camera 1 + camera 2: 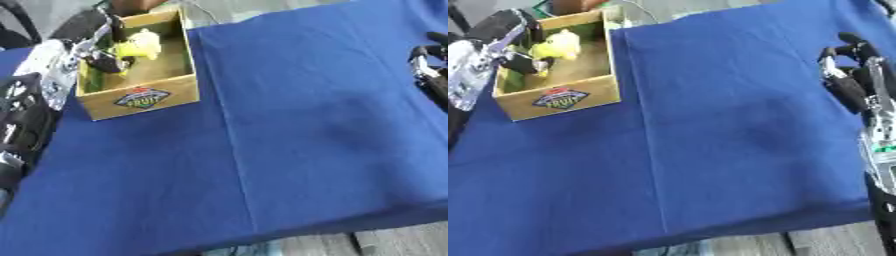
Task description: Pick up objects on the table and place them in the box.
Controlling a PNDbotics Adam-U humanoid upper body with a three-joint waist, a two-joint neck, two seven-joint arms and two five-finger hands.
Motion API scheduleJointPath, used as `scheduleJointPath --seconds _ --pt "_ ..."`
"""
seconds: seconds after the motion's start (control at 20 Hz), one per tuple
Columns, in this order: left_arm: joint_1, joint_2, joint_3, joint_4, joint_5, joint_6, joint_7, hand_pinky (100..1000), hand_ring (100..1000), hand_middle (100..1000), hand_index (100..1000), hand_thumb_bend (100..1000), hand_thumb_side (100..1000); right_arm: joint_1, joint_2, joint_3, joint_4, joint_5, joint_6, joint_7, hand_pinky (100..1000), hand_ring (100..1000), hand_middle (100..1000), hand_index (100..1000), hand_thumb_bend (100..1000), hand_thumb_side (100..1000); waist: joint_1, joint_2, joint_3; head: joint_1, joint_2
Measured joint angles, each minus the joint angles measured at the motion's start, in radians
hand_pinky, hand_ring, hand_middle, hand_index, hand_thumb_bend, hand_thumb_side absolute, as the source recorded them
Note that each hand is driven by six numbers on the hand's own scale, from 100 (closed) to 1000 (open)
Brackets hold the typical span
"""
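Bare blue cloth (315, 130) lies open (box (144, 97) far left).

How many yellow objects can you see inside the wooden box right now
1: a yellow object is inside the box, held by the left hand reaching in. The hand and box walls may hide others.

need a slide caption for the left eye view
Left hand holds a yellow object inside the wooden box on the blue cloth.

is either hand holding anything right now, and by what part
The left hand is inside the box holding a pale yellow object; by what part cannot be told. The right hand holds nothing.
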Motion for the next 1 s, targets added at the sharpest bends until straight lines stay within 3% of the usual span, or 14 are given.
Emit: scheduleJointPath --seconds 0.15,0.25,0.35,0.5,0.65,0.8,1.0 --pt "0.010 0.001 0.000 -0.008 0.002 -0.031 -0.058 730 743 788 877 1000 262 0.000 0.000 0.000 0.000 0.000 0.000 0.000 743 919 682 916 100 553 0.000 0.001 0.005 0.000 0.000" --pt "0.017 0.003 0.002 -0.029 0.006 -0.042 -0.079 722 742 786 876 1000 292 0.000 0.000 0.000 0.000 0.000 0.000 0.000 743 919 682 916 100 553 0.000 0.002 0.008 -0.001 0.000" --pt "0.027 0.004 0.016 -0.065 0.026 -0.041 -0.078 690 710 754 855 1000 381 0.000 0.000 -0.001 -0.001 0.000 0.000 0.000 743 918 682 916 100 554 0.000 0.002 0.012 -0.002 -0.001" --pt "0.058 0.018 0.052 -0.161 0.106 -0.018 -0.029 625 639 683 806 1000 446 0.001 0.000 -0.004 -0.001 -0.001 0.000 -0.001 743 918 682 916 100 554 0.000 0.002 0.023 -0.006 -0.001" --pt "0.106 0.032 0.095 -0.286 0.255 0.024 0.061 563 581 612 749 984 487 0.008 0.000 -0.007 -0.001 -0.002 -0.001 -0.003 743 918 682 916 100 555 -0.005 0.002 0.044 -0.011 -0.001" --pt "0.180 0.044 0.134 -0.414 0.458 0.076 0.172 535 563 590 733 869 491 0.009 0.000 -0.012 -0.006 -0.003 -0.001 -0.007 743 918 682 916 100 555 -0.006 0.007 0.066 -0.016 -0.001" --pt "0.301 0.051 0.179 -0.571 0.697 0.133 0.301 517 549 573 717 803 464 0.009 0.000 -0.014 -0.008 -0.004 0.000 -0.009 744 919 682 917 100 556 -0.007 0.013 0.096 -0.023 -0.001"
